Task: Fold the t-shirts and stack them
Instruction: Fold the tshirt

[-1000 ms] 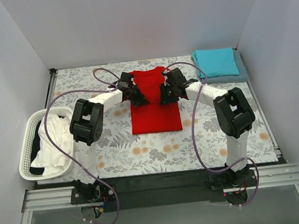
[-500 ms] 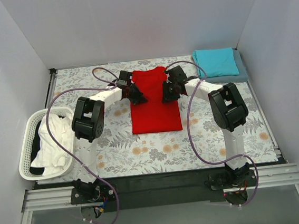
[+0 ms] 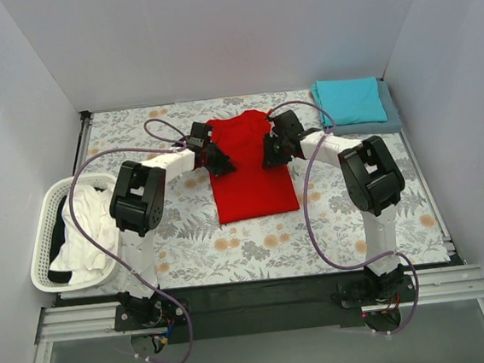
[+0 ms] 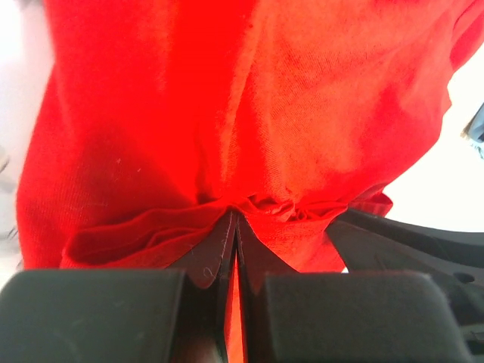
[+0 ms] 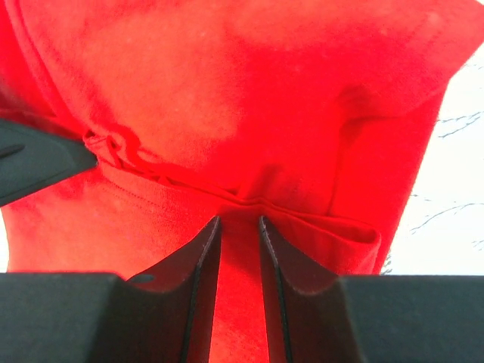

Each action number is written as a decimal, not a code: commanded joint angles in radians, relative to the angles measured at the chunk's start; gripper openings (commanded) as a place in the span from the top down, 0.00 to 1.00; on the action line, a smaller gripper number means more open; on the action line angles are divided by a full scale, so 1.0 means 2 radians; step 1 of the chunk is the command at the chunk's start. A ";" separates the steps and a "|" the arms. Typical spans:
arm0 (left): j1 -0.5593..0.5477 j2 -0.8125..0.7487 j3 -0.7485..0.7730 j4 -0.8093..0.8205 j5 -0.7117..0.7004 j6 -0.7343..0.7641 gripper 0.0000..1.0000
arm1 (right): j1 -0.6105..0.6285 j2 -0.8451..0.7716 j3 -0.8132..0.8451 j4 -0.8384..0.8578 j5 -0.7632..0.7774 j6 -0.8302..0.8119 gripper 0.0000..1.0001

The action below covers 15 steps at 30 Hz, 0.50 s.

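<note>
Fingers on plain red t-shirt

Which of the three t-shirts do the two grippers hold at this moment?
The red t-shirt, mid-table, pinched by the left gripper and the right gripper. The teal t-shirt and the grey-blue t-shirt lie stacked at the far right corner.

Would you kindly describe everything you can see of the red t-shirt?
The red t-shirt is plain, soft-looking cloth, folded to a broad rectangle, collar at the far end, lying on the flowered table at its middle. The left gripper and right gripper pinch it about halfway along its length, bunching the cloth there.
</note>
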 commanded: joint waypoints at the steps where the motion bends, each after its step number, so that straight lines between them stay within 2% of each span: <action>1: 0.003 -0.022 -0.047 -0.059 -0.048 0.005 1.00 | 0.012 -0.003 -0.040 -0.044 0.024 -0.008 0.67; 15: 0.003 -0.153 -0.209 -0.033 -0.047 0.019 1.00 | 0.061 -0.137 -0.182 -0.021 0.031 0.046 0.67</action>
